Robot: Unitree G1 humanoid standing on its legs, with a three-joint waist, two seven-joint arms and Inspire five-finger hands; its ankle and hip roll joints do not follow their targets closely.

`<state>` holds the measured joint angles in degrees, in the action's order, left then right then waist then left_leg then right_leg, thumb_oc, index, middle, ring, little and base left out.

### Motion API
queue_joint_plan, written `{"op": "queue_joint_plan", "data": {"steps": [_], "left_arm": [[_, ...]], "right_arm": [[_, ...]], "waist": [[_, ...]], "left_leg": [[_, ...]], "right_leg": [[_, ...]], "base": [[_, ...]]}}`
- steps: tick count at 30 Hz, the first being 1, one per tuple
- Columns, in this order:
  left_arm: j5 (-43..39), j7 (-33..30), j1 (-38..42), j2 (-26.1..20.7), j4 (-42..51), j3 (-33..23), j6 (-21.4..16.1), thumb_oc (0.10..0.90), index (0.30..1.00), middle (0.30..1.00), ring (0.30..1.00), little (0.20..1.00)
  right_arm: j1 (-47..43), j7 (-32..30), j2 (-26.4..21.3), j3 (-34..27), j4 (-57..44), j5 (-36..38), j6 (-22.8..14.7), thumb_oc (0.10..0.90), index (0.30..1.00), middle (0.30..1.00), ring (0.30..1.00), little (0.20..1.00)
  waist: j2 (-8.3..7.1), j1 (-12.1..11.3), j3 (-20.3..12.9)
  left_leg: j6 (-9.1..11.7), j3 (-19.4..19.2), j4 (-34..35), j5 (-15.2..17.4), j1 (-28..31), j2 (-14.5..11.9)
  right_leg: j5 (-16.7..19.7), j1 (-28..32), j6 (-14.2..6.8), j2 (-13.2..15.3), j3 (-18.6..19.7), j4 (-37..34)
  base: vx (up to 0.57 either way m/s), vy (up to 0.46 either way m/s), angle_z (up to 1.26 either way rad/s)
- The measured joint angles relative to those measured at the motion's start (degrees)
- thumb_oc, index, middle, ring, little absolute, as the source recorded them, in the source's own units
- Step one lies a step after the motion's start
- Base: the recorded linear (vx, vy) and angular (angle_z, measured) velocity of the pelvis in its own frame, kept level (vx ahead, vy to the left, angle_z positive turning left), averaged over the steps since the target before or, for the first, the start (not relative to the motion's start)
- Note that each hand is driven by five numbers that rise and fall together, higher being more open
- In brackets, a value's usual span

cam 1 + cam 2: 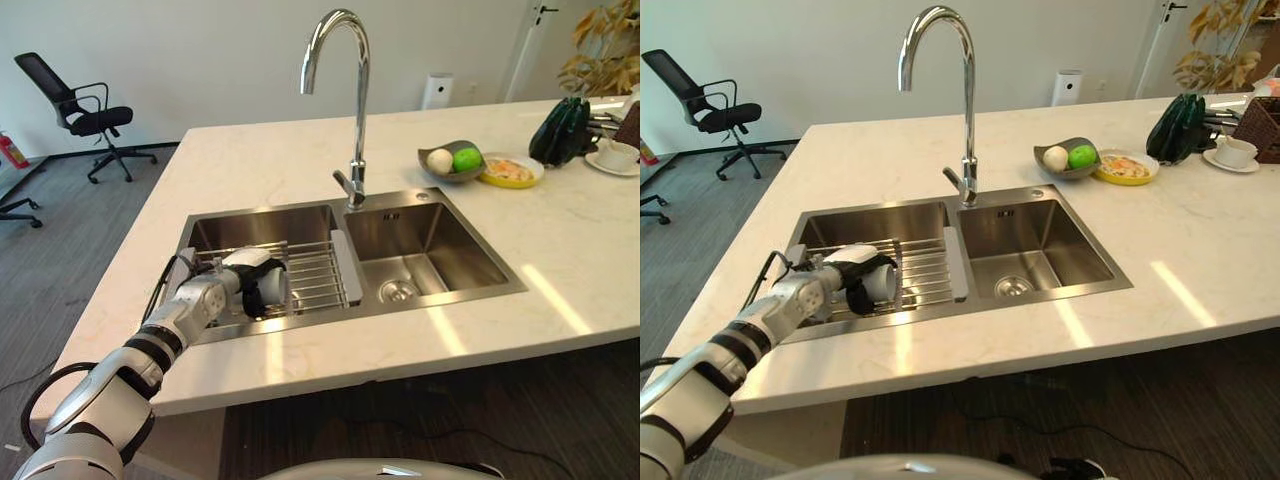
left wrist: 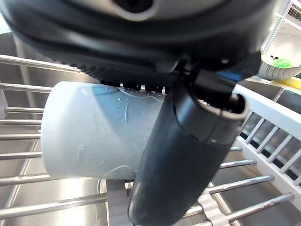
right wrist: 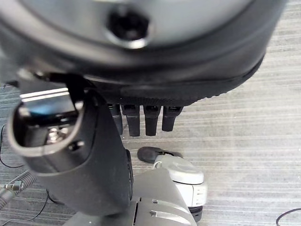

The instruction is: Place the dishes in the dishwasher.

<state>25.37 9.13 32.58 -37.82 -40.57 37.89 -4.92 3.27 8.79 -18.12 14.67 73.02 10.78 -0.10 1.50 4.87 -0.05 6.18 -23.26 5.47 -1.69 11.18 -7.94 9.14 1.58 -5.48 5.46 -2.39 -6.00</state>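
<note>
A white cup point(image 2: 89, 132) lies on its side on the wire rack point(image 1: 318, 272) across the left sink basin point(image 1: 250, 228). My left hand point(image 1: 243, 277) reaches into that basin from the near left and is curled round the cup point(image 1: 881, 283). Its thumb point(image 2: 183, 160) lies across the cup's side, and its fingers are tucked behind the cup. My right hand point(image 3: 141, 47) hangs over the grey floor, its fingers point(image 3: 143, 120) straight and holding nothing.
The right basin point(image 1: 410, 250) with a drain sits beside the rack, in front of a tall chrome faucet point(image 1: 350, 100). On the counter at the far right stand a grey fruit bowl point(image 1: 452, 160), a yellow plate point(image 1: 510, 172), a dark green object point(image 1: 562, 130) and a cup on a saucer point(image 1: 617, 155).
</note>
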Motion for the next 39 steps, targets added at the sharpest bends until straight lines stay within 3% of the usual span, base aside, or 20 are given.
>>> {"op": "queue_joint_plan", "data": {"steps": [7,9,11,13,14,16,17,20,24,28,30,32,34,35,37,38,39], "left_arm": [[-0.16,-1.40,-0.43,-3.05,3.06,-0.13,0.30,0.400,0.300,0.300,0.300,0.300],[-1.31,-1.75,-1.11,-3.19,5.62,-1.01,0.19,0.400,0.300,0.300,0.300,0.300],[-4.29,-3.88,-6.93,-4.77,12.42,-6.79,-2.45,0.400,0.300,0.300,0.300,0.300],[-6.07,-6.50,-14.21,-4.61,18.57,-15.31,-3.35,0.400,0.300,0.300,0.300,0.300],[-7.60,-8.16,-18.16,-3.31,22.01,-21.23,-3.81,0.400,0.300,0.300,0.300,0.300],[-14.51,-14.00,-21.71,4.89,25.98,-30.46,-5.33,0.400,0.300,0.300,0.300,0.300],[-17.11,-16.77,-22.62,8.33,28.07,-32.83,-5.38,0.400,0.300,0.300,0.300,0.300],[-22.83,-20.71,-22.76,8.94,35.21,-34.62,-6.31,0.400,0.300,0.300,0.300,0.300],[-26.25,-22.77,-22.85,10.10,43.84,-38.44,-7.67,0.400,0.300,0.300,0.300,0.300],[-27.48,-24.86,-23.30,11.21,50.75,-42.08,-11.99,0.400,0.300,0.300,0.300,0.300],[-27.40,-25.52,-28.53,11.23,52.64,-45.70,-14.08,0.400,0.300,0.300,0.300,0.300],[-27.51,-26.72,-32.93,11.61,52.84,-47.54,-14.52,0.400,0.300,0.300,0.300,0.300],[-28.30,-27.33,-37.25,12.10,52.64,-48.53,-14.56,0.400,0.300,0.300,0.300,0.300],[-28.91,-27.43,-38.59,12.66,52.59,-48.87,-14.49,0.400,0.300,0.300,0.300,0.300],[-30.09,-27.93,-39.77,13.74,51.57,-48.95,-13.75,0.400,0.300,0.300,0.300,0.300],[-30.48,-28.22,-40.75,14.45,51.56,-48.88,-13.70,0.400,0.300,0.300,0.300,0.300],[-30.48,-28.43,-40.69,14.70,51.55,-48.76,-13.69,0.400,0.300,0.300,0.300,0.300]], "right_arm": [[0.07,0.31,-0.01,-0.02,0.76,0.04,-0.01,0.800,0.900,0.900,0.900,0.900],[-2.83,0.05,0.39,0.89,4.83,0.02,1.85,0.800,0.900,0.900,0.900,0.900],[2.69,0.18,-0.53,-2.54,-2.27,0.56,-2.98,0.800,0.900,0.900,0.900,0.900],[5.20,0.34,-0.13,-4.69,-4.06,0.48,-3.89,0.800,0.900,0.900,0.900,0.900],[5.11,0.14,0.41,-5.02,-3.82,0.49,-3.99,0.800,0.900,0.900,0.900,0.900],[6.01,-0.32,1.55,-4.99,-1.39,0.42,-3.27,0.800,0.900,0.900,0.900,0.900],[6.54,-0.52,1.97,-4.95,-1.03,0.35,-3.15,0.800,0.900,0.900,0.900,0.900],[7.30,-0.74,2.81,-4.53,0.28,0.12,-3.11,0.800,0.900,0.900,0.900,0.900],[7.71,-1.12,2.77,-4.53,0.30,0.04,-2.95,0.800,0.900,0.900,0.900,0.900],[7.61,-1.80,2.22,-4.48,-0.36,-0.12,-2.98,0.800,0.900,0.900,0.900,0.900],[7.73,-2.52,0.90,-4.36,-1.62,-1.83,-2.99,0.800,0.900,0.900,0.900,0.900],[8.31,-3.22,0.21,-3.49,-2.51,-2.01,-3.01,0.800,0.900,0.900,0.900,0.900],[8.20,-4.01,-0.35,-0.03,-3.57,-4.26,-3.02,0.800,0.900,0.900,0.900,0.900],[8.38,-4.25,-0.49,1.34,-4.46,-5.00,-3.13,0.800,0.900,0.900,0.900,0.900],[8.37,-4.45,-0.65,2.05,-5.00,-6.36,-3.42,0.800,0.900,0.900,0.900,0.900],[8.02,-5.04,-1.76,4.43,-5.60,-7.49,-3.75,0.800,0.900,0.900,0.900,0.900],[7.73,-5.08,-2.04,4.56,-5.74,-8.02,-3.77,0.800,0.900,0.900,0.900,0.900]], "waist": [[-0.31,-0.37,0.52],[-0.95,-0.83,1.23],[-0.62,-1.19,1.70],[-1.19,-1.00,2.07],[-1.38,-0.69,2.59],[-2.90,-0.97,3.47],[-3.26,-1.16,3.64],[-3.87,-1.09,3.87],[-2.99,-1.16,4.02],[-0.79,-1.96,3.51],[1.12,-2.14,3.54],[2.09,-2.80,3.79],[3.57,-5.68,4.53],[3.04,-6.69,5.10],[3.58,-8.78,6.49],[3.63,-12.10,7.42],[3.65,-12.64,8.17]], "left_leg": [[-0.01,-0.05,-0.09,-0.03,-0.20,-0.02],[0.17,-0.53,-0.28,-0.17,0.27,0.06],[0.13,0.01,-0.28,-0.22,0.05,0.14],[0.22,-0.06,-0.28,-0.06,0.07,-0.07],[0.23,-0.13,-0.26,-0.05,0.22,-0.28],[0.25,-0.15,-0.25,-0.03,0.30,-0.40],[0.21,-0.14,-0.20,0.03,0.38,-0.39],[-0.12,-0.15,0.07,0.30,-0.05,-0.35],[-0.24,0.01,0.06,0.33,-0.07,-0.33],[0.04,0.62,-0.01,0.15,0.00,-0.27],[-0.05,0.52,-0.05,0.49,0.40,-0.26],[0.05,0.39,-0.38,0.66,0.51,-0.29],[-0.13,0.52,-3.32,2.19,-2.06,-1.58],[0.76,0.83,-5.33,2.84,-2.78,-2.20],[1.33,5.07,-7.19,1.95,-3.93,-2.51],[2.27,10.70,-9.19,0.53,-7.32,-2.83],[2.79,12.45,-9.27,-0.38,-8.42,-2.59]], "right_leg": [[0.18,-0.31,-0.18,-0.04,0.01,0.02],[0.75,-0.62,0.01,-0.11,-0.06,0.18],[0.72,-0.44,0.64,-0.14,-0.30,0.27],[0.47,-0.56,0.46,-0.41,0.13,0.26],[0.40,-0.58,0.50,-0.49,0.40,0.22],[0.34,-0.53,0.59,-0.48,0.36,0.00],[0.27,-0.59,0.67,-0.41,0.35,-0.02],[0.32,-0.75,0.56,-0.24,0.37,-0.03],[0.37,-0.56,0.53,-0.25,0.24,-0.03],[0.36,-0.18,0.52,-0.24,-0.35,-0.04],[0.04,0.30,0.30,-0.21,-0.18,-0.05],[-0.03,0.28,0.38,-0.25,0.07,-0.06],[-0.16,-0.64,0.56,-0.90,0.18,0.71],[-0.66,-1.61,1.24,-1.14,0.36,1.88],[-0.75,-0.28,1.78,-1.68,-0.94,0.68],[-0.51,-0.90,1.56,-1.47,-1.96,0.08],[-0.22,-1.09,1.43,-1.46,-2.83,0.28]], "base": [[0.00,0.000,0.00],[-0.01,0.009,-0.05],[-0.04,-0.001,0.01],[-0.02,-0.002,-0.12],[0.00,-0.012,-0.09],[0.00,-0.005,-0.03],[0.00,0.000,0.00],[0.00,0.000,0.00],[0.00,-0.007,0.03],[-0.01,-0.013,0.07],[-0.04,-0.071,-0.02],[-0.07,-0.136,-0.04],[-0.09,-0.163,-0.03],[-0.08,-0.091,0.15],[-0.22,-0.097,0.45],[-0.25,-0.049,0.49],[-0.18,-0.035,0.83]]}}
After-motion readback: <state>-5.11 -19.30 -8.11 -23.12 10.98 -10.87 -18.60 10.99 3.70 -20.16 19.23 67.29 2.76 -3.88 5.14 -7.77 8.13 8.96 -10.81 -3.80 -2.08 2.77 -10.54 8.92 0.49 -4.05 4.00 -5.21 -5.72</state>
